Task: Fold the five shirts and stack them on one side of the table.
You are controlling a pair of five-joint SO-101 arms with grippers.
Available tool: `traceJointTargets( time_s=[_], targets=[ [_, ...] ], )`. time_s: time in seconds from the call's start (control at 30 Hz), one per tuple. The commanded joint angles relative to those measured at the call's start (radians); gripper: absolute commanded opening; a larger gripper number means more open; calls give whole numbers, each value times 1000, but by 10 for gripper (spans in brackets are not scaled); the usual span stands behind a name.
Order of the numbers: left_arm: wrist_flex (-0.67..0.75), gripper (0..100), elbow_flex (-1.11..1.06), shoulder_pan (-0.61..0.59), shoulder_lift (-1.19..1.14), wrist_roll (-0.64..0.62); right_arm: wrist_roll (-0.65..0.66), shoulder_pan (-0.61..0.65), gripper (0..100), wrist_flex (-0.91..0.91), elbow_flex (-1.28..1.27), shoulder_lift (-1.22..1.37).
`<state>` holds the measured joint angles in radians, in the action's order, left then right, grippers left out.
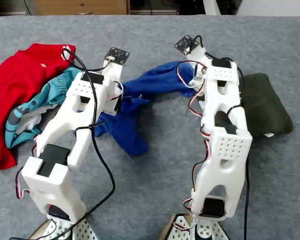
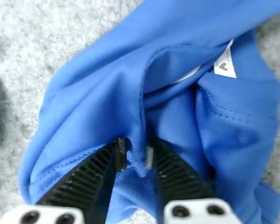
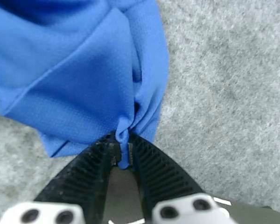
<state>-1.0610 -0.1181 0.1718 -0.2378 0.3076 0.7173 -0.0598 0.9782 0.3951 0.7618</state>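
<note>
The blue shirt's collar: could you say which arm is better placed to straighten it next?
Left, probably: the left tool pinches the blue shirt near the collar label; the right tool grips a plain edge.

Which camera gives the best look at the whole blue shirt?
The high view: the blue shirt lies bunched between both arms, partly hidden by them. The wrist views give close-ups of folds pinched by the left gripper and right gripper.
</note>
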Motion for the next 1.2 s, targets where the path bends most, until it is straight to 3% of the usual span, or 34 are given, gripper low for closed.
traceJointTargets(
  time_s=[0.0,0.23,0.37,0.7,0.9,1.17],
  targets=[
    [12,19,14,3,5,-6,12,7,5,2,31,1],
    [3,19,20,-44,28,-6,12,8,5,2,33,-4],
    [-127,19,71,-84,136,-6,9,1,5,64,107,-13],
    [-445,19,222,-121,516,92,-137,-13,5,514,559,-252],
    [-506,19,226,-123,777,89,-166,25,5,772,924,-440],
    [-491,19,239,-287,1148,86,-160,35,5,744,1265,-671]
  ],
)
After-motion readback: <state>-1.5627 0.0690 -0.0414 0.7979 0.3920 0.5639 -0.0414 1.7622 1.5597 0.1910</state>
